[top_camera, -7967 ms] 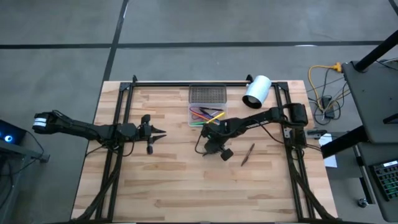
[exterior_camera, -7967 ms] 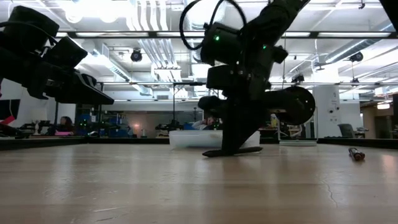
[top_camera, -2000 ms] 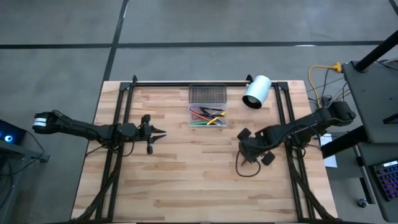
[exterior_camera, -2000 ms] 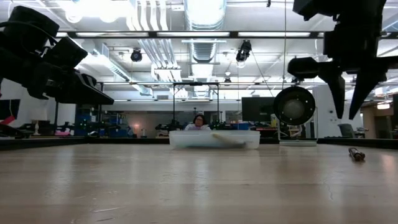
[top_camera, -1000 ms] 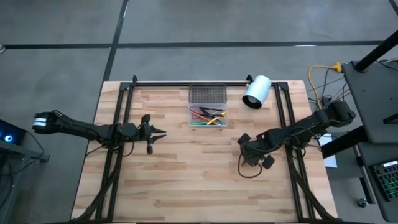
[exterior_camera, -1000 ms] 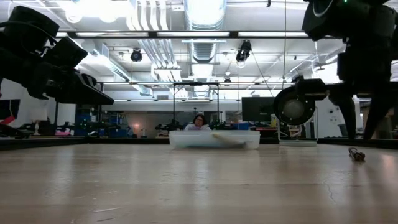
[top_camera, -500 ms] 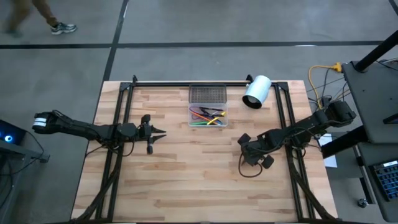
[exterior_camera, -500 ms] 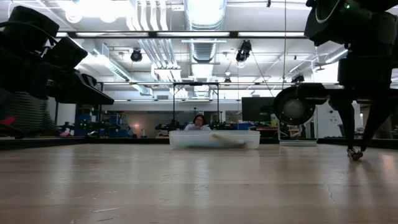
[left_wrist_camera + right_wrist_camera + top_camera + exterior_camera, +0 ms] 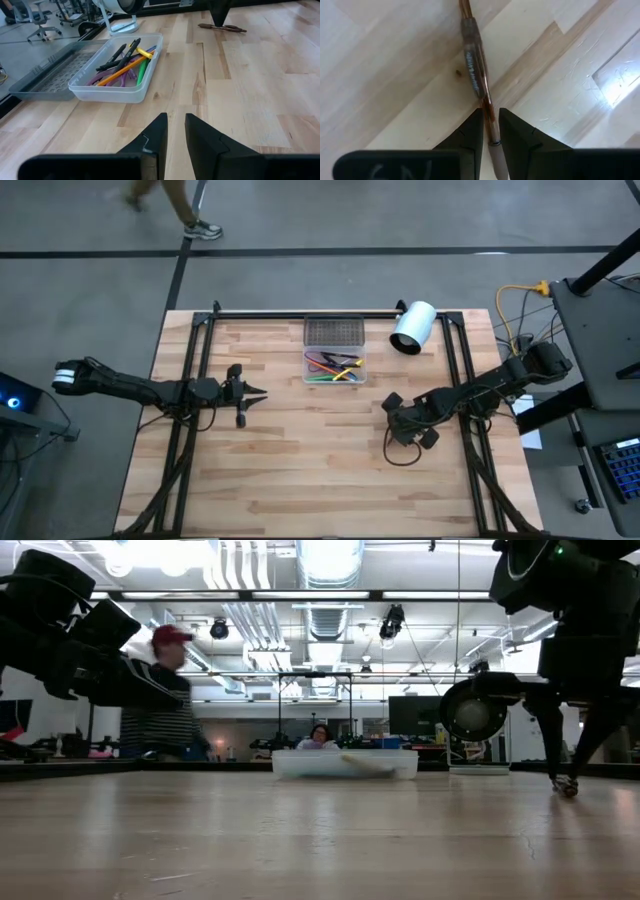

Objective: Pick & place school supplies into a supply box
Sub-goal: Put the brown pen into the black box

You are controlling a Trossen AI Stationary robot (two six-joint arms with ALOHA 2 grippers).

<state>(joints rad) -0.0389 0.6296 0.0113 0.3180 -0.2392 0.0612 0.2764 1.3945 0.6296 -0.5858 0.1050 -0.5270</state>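
A dark brown pen (image 9: 472,65) lies flat on the wooden table near its right side, also seen from the left wrist as the pen (image 9: 222,28). My right gripper (image 9: 491,117) points down over it, narrowly open, one finger on each side of the pen near one end (image 9: 568,787). In the high view the right gripper (image 9: 402,426) hides the pen. The clear supply box (image 9: 335,366) at the far middle holds several pens, sticks and scissors (image 9: 125,62). My left gripper (image 9: 262,393) waits above the table's left side, a narrow gap between its fingers (image 9: 175,125), nothing in it. My right gripper comes at the brown pen from above, fingers pointing down and lying across it, their tips (image 9: 556,780) down at the table. The pen's shaft (image 9: 487,107) runs through the narrow gap, flat on the wood. Whether the fingers touch it, I cannot tell.
A white cylinder (image 9: 413,327) lies at the far right, beside the box. The box's dark mesh part (image 9: 334,332) is on its far end. Black rails (image 9: 452,370) run along both table sides. A person (image 9: 160,700) walks in the room beyond.
My right gripper has sunk toward the brown pen and tipped slightly; its fingertips, which hung just above the pen, now stand at the table on either side of it. The pen has not moved.
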